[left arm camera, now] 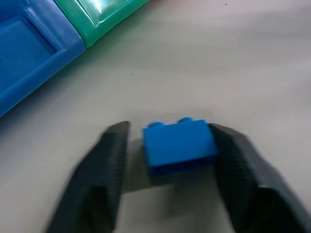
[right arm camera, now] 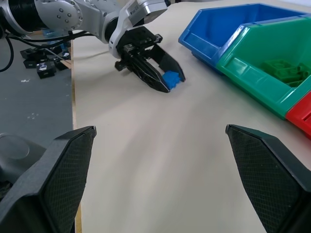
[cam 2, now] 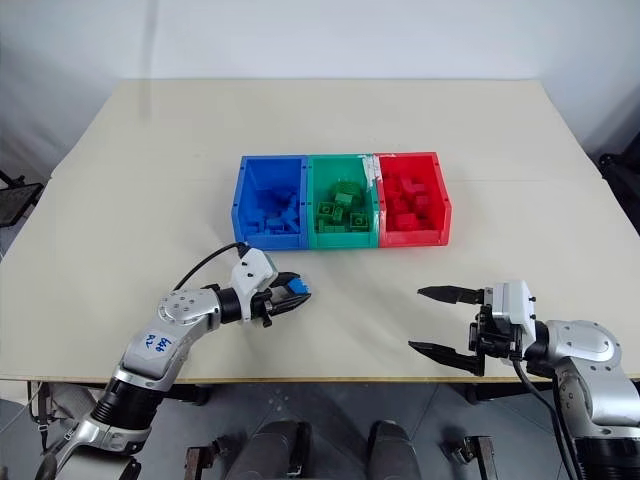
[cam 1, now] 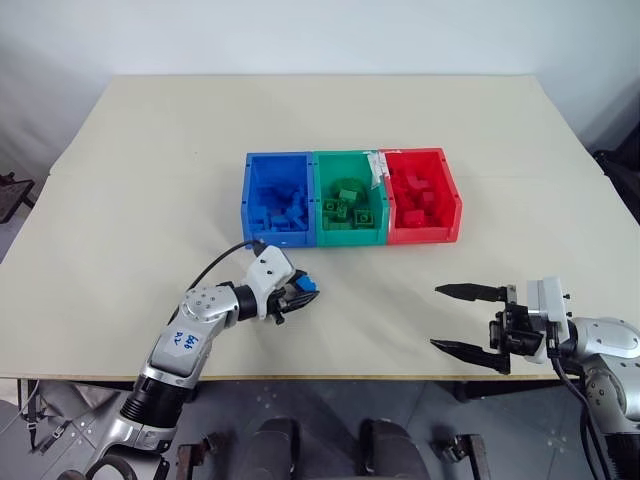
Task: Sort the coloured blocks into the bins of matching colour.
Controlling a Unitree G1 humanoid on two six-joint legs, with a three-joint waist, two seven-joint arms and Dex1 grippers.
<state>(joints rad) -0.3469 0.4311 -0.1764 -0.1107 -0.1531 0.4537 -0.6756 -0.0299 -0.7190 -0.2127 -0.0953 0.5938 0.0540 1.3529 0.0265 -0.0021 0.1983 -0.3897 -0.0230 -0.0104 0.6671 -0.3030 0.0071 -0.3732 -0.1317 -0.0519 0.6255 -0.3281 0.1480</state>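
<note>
Near the table's front edge, the left gripper (cam 1: 297,296) closes around a blue block (left arm camera: 179,145) (the last one loose), just short of the blue bin (cam 1: 278,196). Right gripper (cam 1: 470,321) waits open. Sorting looks almost finished.

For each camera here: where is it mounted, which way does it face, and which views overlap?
Left and right eye views: on the head, facing forward and down over the table, the three bins and both arms.
Left wrist view: along the left gripper, whose fingers flank a blue block, one finger touching it, a gap at the other; bin fronts beyond.
Right wrist view: along the open right gripper, across the table toward the left gripper and bins.
Shared: the blue block appears in all views.
</note>
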